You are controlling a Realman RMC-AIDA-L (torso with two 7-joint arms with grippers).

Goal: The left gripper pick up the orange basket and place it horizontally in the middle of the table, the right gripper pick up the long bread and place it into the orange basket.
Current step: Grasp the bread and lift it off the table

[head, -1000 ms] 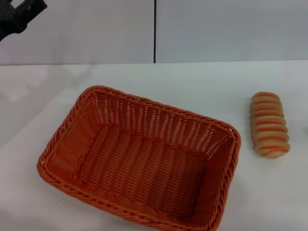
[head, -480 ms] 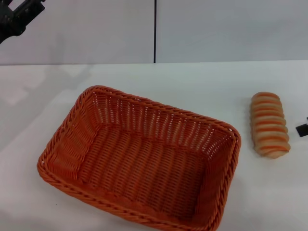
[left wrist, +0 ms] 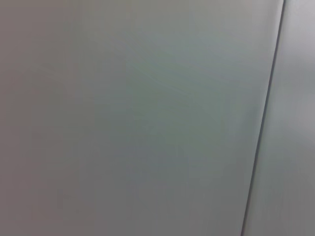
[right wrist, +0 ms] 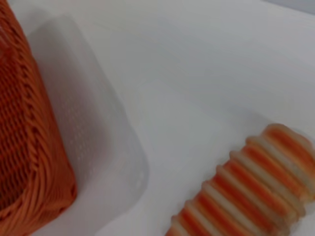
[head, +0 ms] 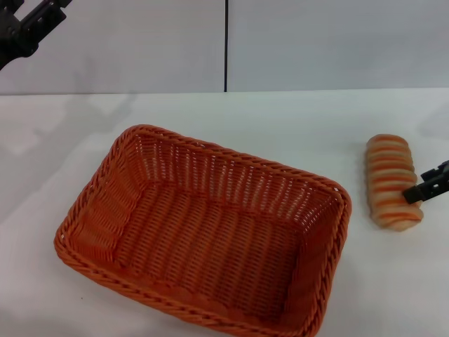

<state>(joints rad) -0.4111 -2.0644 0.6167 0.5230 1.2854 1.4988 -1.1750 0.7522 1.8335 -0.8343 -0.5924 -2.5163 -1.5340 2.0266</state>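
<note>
The orange basket [head: 128, 188] lies flat on the white table [head: 280, 116], left of centre, with nothing inside it. To its right lies the long bread [head: 390, 177], striped side up, apart from the basket. My right gripper [head: 426, 187] pokes in from the right edge, level with the bread's near half and right beside it. High at the far left, well above the table, is my left gripper [head: 25, 27]. In the right wrist view, a corner of the basket [right wrist: 24, 128] and part of the bread [right wrist: 251, 191] show.
A grey wall with a dark vertical seam [head: 226, 45] stands behind the table. The left wrist view shows only that wall and the seam [left wrist: 263, 123]. Bare tabletop [right wrist: 197, 73] lies between basket and bread.
My right gripper has come into view from the right edge and now sits beside the bread. The left gripper has barely moved. Basket and bread have not moved.
</note>
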